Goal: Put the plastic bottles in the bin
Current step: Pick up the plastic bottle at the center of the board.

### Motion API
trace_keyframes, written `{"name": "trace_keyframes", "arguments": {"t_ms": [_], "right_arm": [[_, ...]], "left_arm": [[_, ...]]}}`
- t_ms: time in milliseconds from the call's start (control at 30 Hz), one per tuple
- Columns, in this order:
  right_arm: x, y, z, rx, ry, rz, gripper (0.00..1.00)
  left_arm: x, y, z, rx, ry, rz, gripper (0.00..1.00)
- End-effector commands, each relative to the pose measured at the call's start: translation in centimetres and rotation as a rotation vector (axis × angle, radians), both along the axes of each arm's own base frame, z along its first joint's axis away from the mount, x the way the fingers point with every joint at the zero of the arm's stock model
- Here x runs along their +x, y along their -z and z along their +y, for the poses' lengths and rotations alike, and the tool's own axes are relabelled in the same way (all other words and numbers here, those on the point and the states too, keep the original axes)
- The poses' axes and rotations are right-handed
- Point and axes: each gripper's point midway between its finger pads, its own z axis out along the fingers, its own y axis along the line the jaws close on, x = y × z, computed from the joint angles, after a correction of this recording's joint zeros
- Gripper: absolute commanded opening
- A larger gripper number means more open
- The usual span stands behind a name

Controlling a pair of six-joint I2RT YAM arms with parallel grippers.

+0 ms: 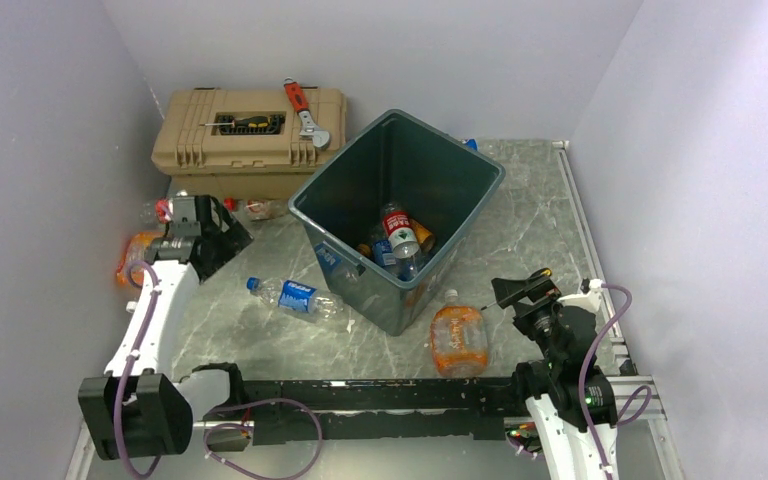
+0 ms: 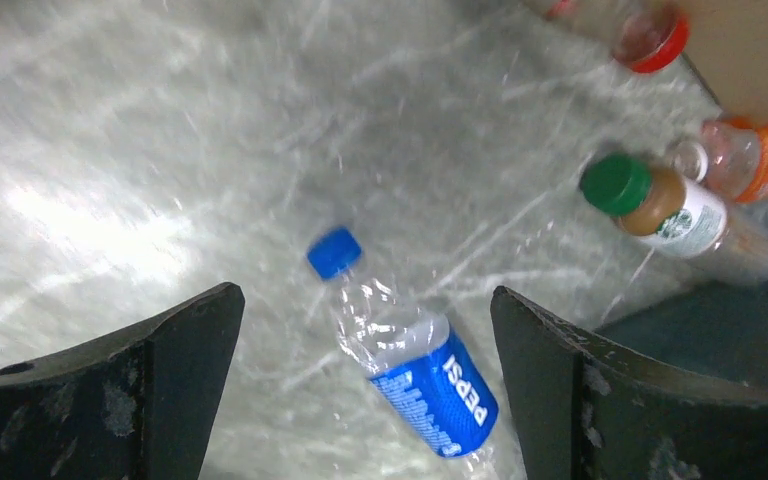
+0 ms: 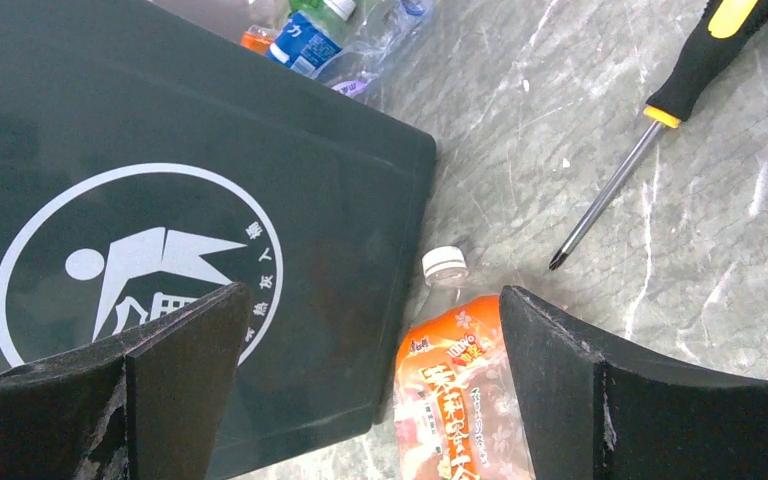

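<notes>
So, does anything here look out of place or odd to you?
A screwdriver lies loose on the table beside the bin, near the orange-labelled bottle: a tool among the bottles. The bin also stands turned at an angle to the table edges. Nothing looks spilled.

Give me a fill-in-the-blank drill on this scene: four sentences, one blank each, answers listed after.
1. The Pepsi bottle lying under the left gripper has a ____ cap.
2. The orange-labelled bottle beside the bin has a ____ cap.
3. The red wrench rests on the tan ____.
4. The fingers of the right gripper stand ____, holding nothing.
Answers: blue; white; toolbox; open.
</notes>
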Motion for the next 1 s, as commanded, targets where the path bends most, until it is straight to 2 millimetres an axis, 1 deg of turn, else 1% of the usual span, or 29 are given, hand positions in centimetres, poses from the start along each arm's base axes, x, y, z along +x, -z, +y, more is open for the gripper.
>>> {"name": "trace_keyframes", "arguments": {"t_ms": [0, 67, 200, 267, 367, 467, 533, 667, 967], "right_arm": [[-0.9, -3.3, 0.4, 0.003, -0.036, -0.175, 0.99], [-0.9, -3.2, 0.4, 0.003, -0.038, -0.177, 0.99], [-0.8, -3.1, 0.4, 0.006, -0.037, -0.171, 0.99], [-0.9, -3.0, 0.4, 0.008, -0.037, -0.170, 0.99], [-0.8, -2.9, 0.5, 0.010, -0.036, -0.165, 0.99], [-0.7, -2.8, 0.5, 0.014, -0.035, -0.164, 0.99], [-0.6, -2.7, 0.5, 0.019, -0.033, -0.161, 0.99], [-0.6, -2.6, 0.5, 0.018, -0.034, -0.156, 0.98], [-0.7, -2.5, 0.5, 0.019, -0.033, -0.153, 0.98]], "left_arm": [[-1.2, 1.6, -2.9, -0.233, -0.088, -0.029, 0.99], [-2.1, 2.7, -3.6, -0.321, -0.161, -0.029, 1.00], [-2.9, 3.8, -5.0, -0.491, -0.290, -0.031, 0.99], [-3.8, 4.5, -5.2, -0.521, -0.377, 0.037, 0.99], [-4.5, 4.8, -5.7, -0.531, -0.440, 0.143, 1.00], [-5.0, 4.9, -7.5, -0.525, -0.437, 0.230, 1.00], [-5.3, 5.3, -8.3, -0.489, -0.440, 0.254, 0.99], [-5.8, 6.3, -9.9, -0.481, -0.440, 0.272, 0.99], [-5.4, 8.9, -11.6, -0.491, -0.433, 0.346, 0.99]]}}
